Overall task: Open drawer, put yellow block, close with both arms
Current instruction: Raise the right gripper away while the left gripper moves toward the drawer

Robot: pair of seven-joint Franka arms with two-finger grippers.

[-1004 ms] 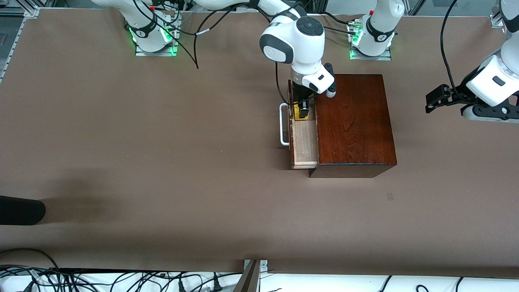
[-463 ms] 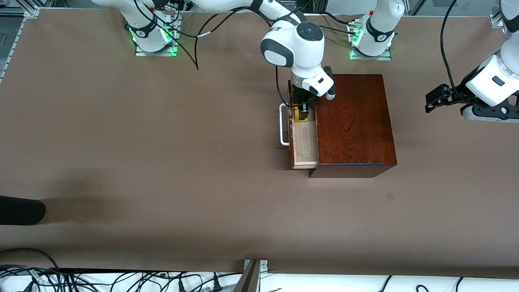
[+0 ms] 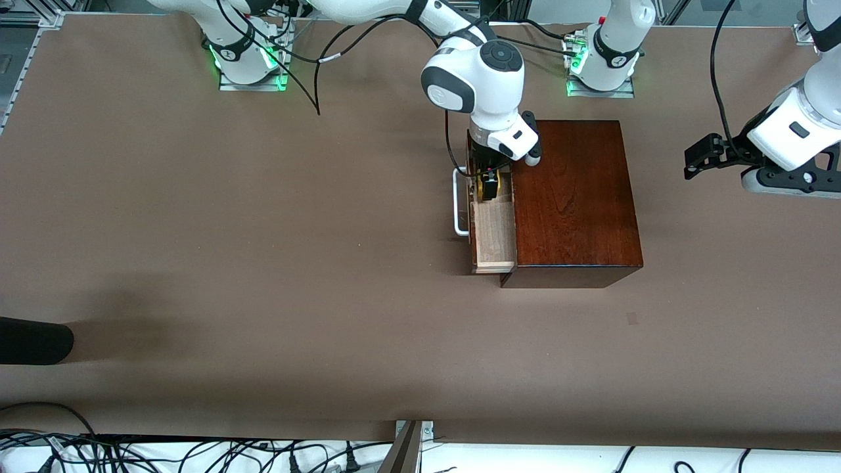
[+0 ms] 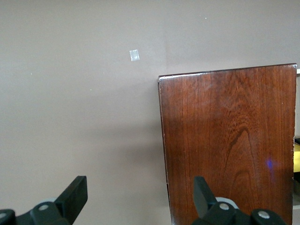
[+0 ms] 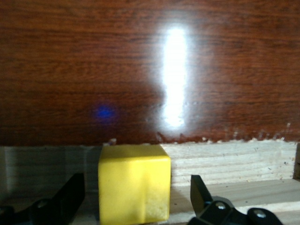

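The dark-brown wooden box [image 3: 571,197] stands toward the left arm's end of the table. Its drawer [image 3: 494,240] is pulled out toward the right arm's end, and the white handle [image 3: 458,203] shows. My right gripper [image 3: 489,186] reaches down into the drawer. In the right wrist view it [image 5: 137,187] is open, and the yellow block [image 5: 133,183] rests on the pale drawer floor between its fingers. The block's yellow edge [image 3: 502,182] peeks out beside the gripper. My left gripper [image 3: 700,157] is open and empty, over the table beside the box [image 4: 229,140].
A dark rounded object [image 3: 33,340] juts in at the table's edge at the right arm's end. A small tape mark [image 3: 631,318] lies on the table nearer the camera than the box. Cables run along the near edge.
My right gripper has opened wider in the drawer, letting go of the yellow block. My left gripper has edged a little toward the box.
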